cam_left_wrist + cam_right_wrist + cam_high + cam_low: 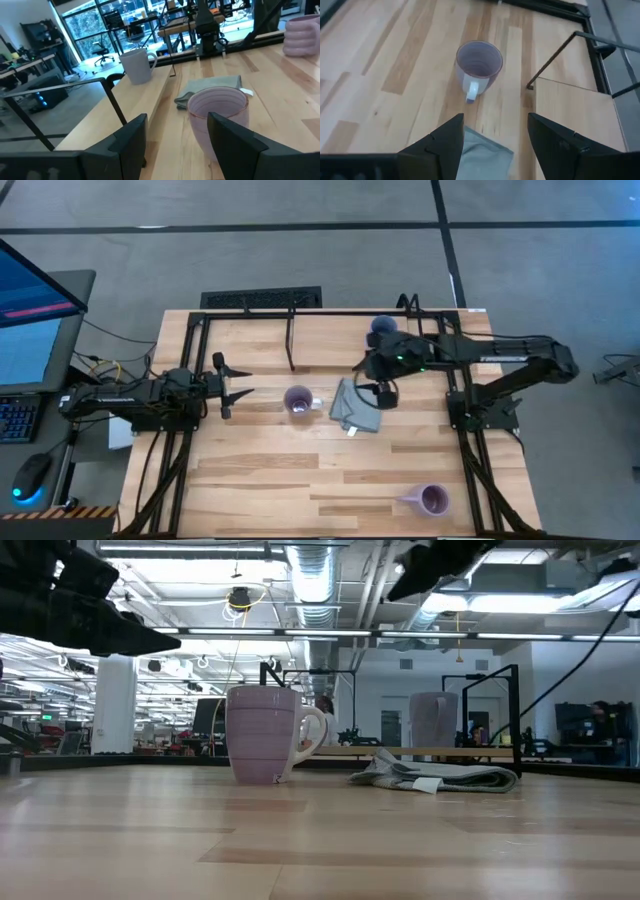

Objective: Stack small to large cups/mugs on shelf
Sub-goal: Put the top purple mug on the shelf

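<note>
Hidden and cut off around my two arms

My right arm covers part of the blue-grey mug [382,326] from above, and my right gripper [495,137] hides the far right part of the grey cloth [481,159]. The lavender mug [302,35] is cut by the frame edge in my left wrist view. The shelf [292,340] rods are too thin to trace fully.

bare wood separates the left gripper [236,385] from the lavender mug [298,400].
</note>
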Robot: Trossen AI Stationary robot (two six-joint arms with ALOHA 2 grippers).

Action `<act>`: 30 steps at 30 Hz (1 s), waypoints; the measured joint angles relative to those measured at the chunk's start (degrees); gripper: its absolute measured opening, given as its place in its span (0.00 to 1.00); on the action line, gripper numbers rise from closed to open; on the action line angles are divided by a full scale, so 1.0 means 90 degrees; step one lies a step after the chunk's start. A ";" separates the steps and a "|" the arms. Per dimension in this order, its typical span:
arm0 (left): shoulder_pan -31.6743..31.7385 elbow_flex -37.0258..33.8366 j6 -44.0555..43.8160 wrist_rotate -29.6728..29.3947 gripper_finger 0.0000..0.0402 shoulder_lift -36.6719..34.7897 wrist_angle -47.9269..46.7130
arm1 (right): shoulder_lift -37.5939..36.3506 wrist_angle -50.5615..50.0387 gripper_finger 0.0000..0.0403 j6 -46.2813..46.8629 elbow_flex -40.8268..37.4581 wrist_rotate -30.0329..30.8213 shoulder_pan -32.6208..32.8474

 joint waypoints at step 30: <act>0.0000 0.0005 0.0005 0.0052 0.50 0.0015 -0.0340 | 0.3448 -0.1974 0.60 -0.1792 0.4284 -0.1297 -0.0519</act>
